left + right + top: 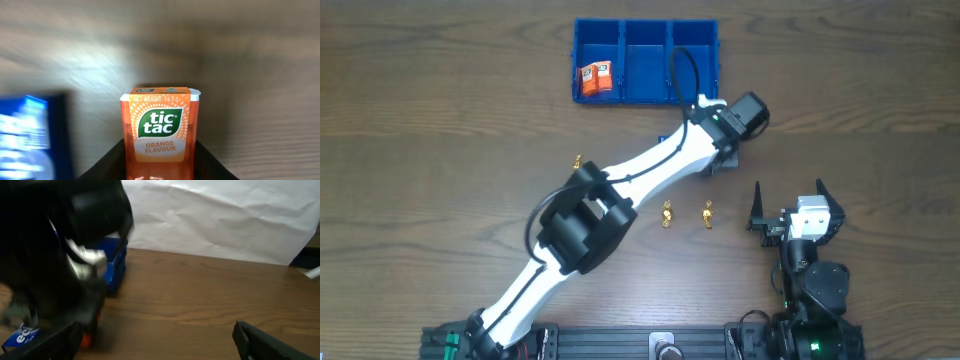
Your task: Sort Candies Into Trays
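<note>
An orange candy box [160, 131] stands upright between the fingers of my left gripper [160, 152], which is shut on it just above the wooden table. In the top view the left gripper [719, 160] is below the right end of the blue three-compartment tray [645, 22]. The tray's left compartment holds orange candy boxes [595, 80]. Three gold-wrapped candies [667, 213] [708, 213] [578, 160] lie loose on the table. My right gripper [789, 190] sits open at the right, nothing between its fingers [270, 340].
A blue candy packet [20, 335] lies beneath the left arm [650, 165], near the tray's front edge. The left arm stretches diagonally across the table's middle. In the right wrist view a white sheet [225, 215] hangs beyond the table.
</note>
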`<control>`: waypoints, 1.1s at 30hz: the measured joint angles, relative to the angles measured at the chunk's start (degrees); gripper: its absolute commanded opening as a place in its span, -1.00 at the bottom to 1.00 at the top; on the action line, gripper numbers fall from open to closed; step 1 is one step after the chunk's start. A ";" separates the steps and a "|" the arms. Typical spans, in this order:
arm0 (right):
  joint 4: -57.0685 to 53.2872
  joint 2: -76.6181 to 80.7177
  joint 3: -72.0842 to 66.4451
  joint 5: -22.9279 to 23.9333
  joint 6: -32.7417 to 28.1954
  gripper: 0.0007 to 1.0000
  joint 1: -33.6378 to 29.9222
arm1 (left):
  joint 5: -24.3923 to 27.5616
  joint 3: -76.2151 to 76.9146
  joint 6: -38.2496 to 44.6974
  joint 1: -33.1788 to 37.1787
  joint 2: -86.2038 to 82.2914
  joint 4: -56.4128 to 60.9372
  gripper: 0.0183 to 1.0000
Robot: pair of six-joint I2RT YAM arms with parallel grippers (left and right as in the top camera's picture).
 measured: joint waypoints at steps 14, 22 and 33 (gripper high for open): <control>0.00 0.00 0.00 0.00 0.00 1.00 0.00 | -4.26 1.27 15.69 24.90 -20.39 -1.40 -0.29; 0.00 0.00 0.00 0.00 0.00 1.00 0.00 | 0.04 1.03 22.05 27.76 -12.98 -1.49 -0.21; 0.00 0.00 0.00 0.00 0.00 1.00 0.00 | 2.64 0.76 24.26 30.34 -10.82 -1.97 0.78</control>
